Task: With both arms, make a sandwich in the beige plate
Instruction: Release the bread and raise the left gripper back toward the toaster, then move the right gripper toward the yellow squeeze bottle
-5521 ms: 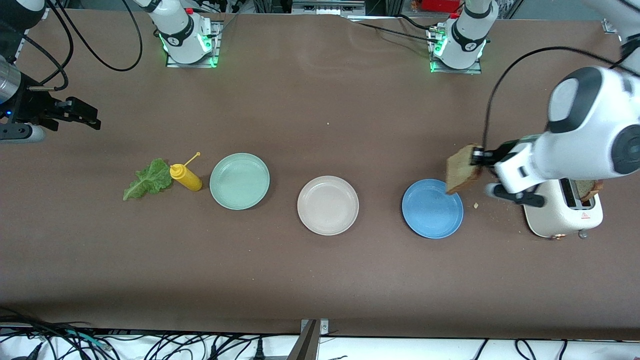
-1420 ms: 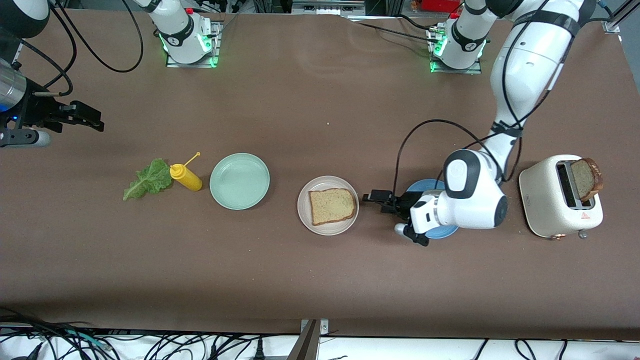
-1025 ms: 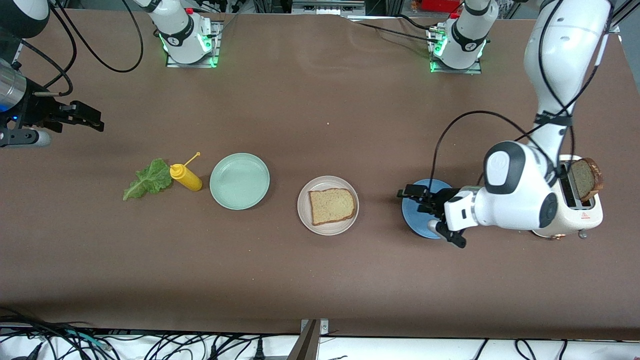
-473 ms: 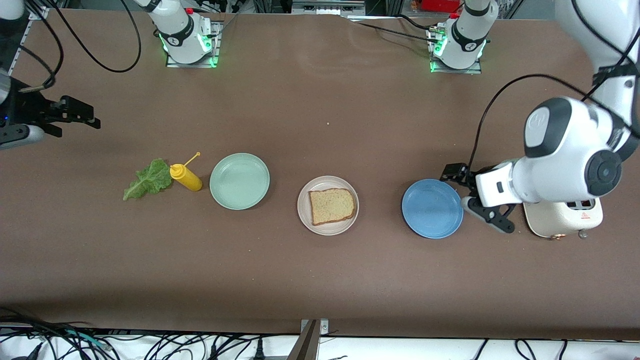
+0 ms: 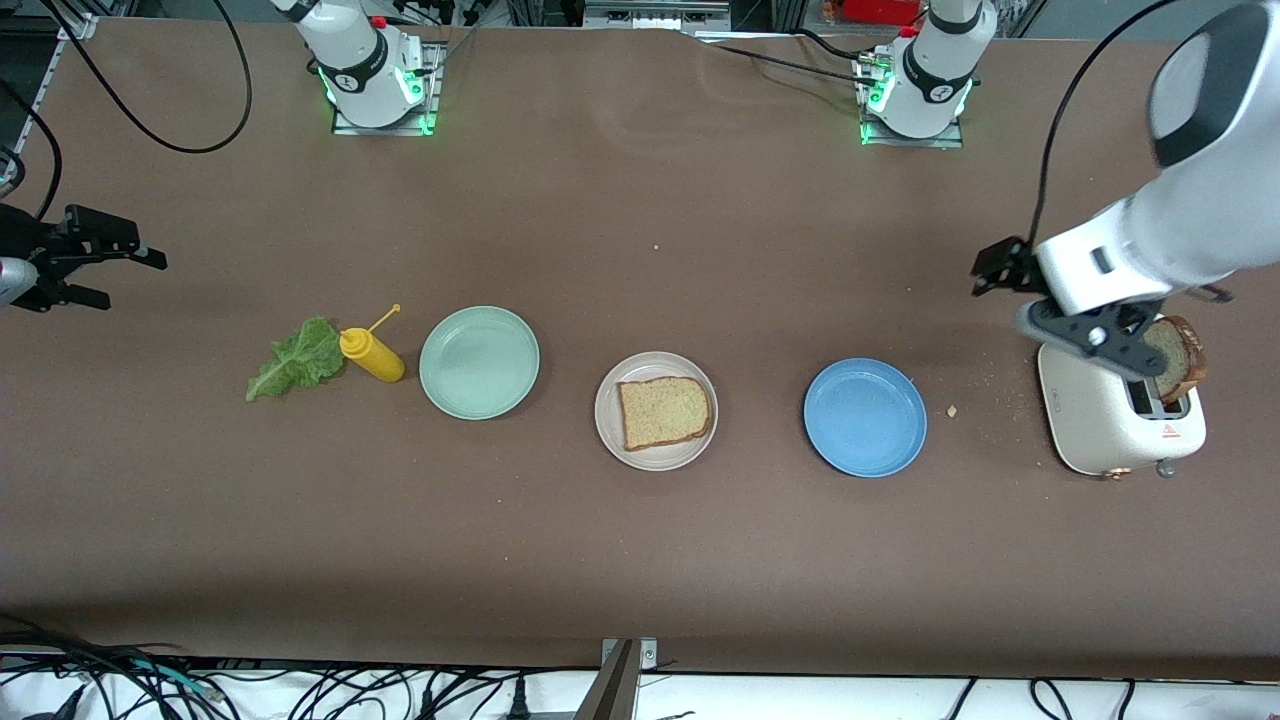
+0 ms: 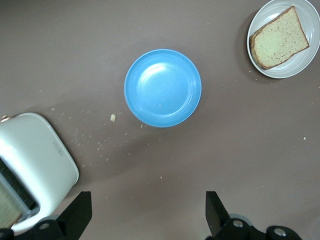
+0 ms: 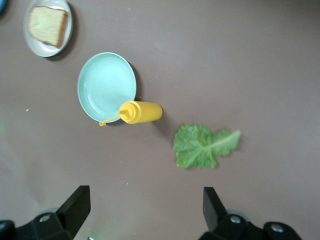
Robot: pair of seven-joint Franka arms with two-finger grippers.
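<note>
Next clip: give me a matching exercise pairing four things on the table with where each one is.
Things:
1. bread slice
2. second bread slice
3. lettuce leaf
4. left gripper

Places:
A. standing in the toaster
B. beside the yellow squeeze bottle
C. over the toaster
D. flat on the beige plate

Pairs: 1-D, 2-A, 3-B, 4-C
</note>
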